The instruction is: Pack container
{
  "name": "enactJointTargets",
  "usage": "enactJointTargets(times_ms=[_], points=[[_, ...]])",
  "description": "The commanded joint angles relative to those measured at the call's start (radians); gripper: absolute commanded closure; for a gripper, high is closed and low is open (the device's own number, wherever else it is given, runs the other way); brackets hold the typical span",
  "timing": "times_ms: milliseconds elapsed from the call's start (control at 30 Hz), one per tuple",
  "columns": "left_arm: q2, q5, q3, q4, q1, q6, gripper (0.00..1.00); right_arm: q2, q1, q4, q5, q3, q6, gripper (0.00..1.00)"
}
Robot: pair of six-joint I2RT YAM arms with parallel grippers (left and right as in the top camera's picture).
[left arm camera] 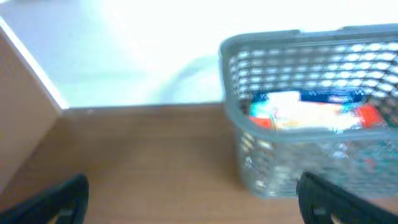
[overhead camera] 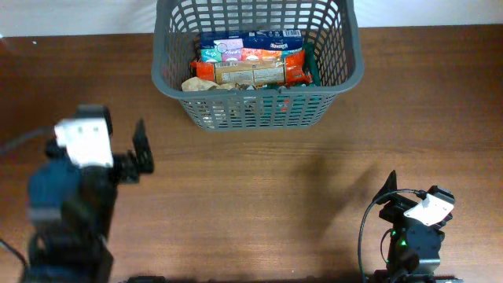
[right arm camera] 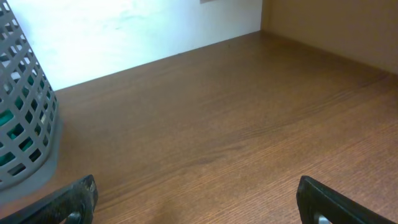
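Your left arm [overhead camera: 75, 196] sits highest under the overhead camera, big and blurred at the near left, with a white block on top. Look at the left tool [left arm camera: 196, 208]: its fingers [left arm camera: 59, 199] are spread wide, one in each bottom corner of the wrist view, and only bare counter [overhead camera: 259, 196] lies between them. It's open and holding nothing.

Now the basket [overhead camera: 259, 110]. It stands at the far edge of the counter, about mid-width, upright, well apart from both tools. From your left wrist it shows ahead and to the right, though the view is blurred. Inside, the packs [overhead camera: 250, 59] lie flat, a blue one on the far side and orange-red ones nearer. How many there are, you can't tell from here.

Over to the near right, the right arm [overhead camera: 413, 236] is tucked low by the counter's near edge. The right tool [right arm camera: 199, 208] is open too, with dark fingertips parted at the bottom corners and plain wood grain between them. The basket's lattice wall just clips the left edge of that wrist view, far ahead of the tool.
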Motion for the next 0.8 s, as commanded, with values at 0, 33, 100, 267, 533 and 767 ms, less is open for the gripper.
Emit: enactJointTargets(times_ms=[0,33,100,267,533,767], points=[[-0.19,0.128,-0.288,0.259,-0.004,-0.007,0.01,-0.011,0.005,0.005,0.016,-0.009,-0.003,0.01],[-0.247,0.129,-0.368,0.333,-0.004,-0.007,0.01,-0.011,0.005,0.005,0.016,-0.009,-0.003,0.01],[-0.344,0.129,-0.497,0.421,-0.004,-0.007,0.01,-0.011,0.005,0.005,0.016,-0.009,-0.003,0.01],[-0.531,0.128,-0.727,0.457,-0.004,-0.007,0.01,-0.01,0.005,0.005,0.016,-0.009,-0.003,0.01],[-0.652,0.128,-0.914,0.457,-0.004,-0.007,0.01,-0.011,0.005,0.005,0.016,-0.009,-0.003,0.01],[-0.708,0.128,-1.014,0.456,-0.003,-0.006,0.01,-0.011,0.005,0.005,0.016,-0.009,-0.003,0.01]])
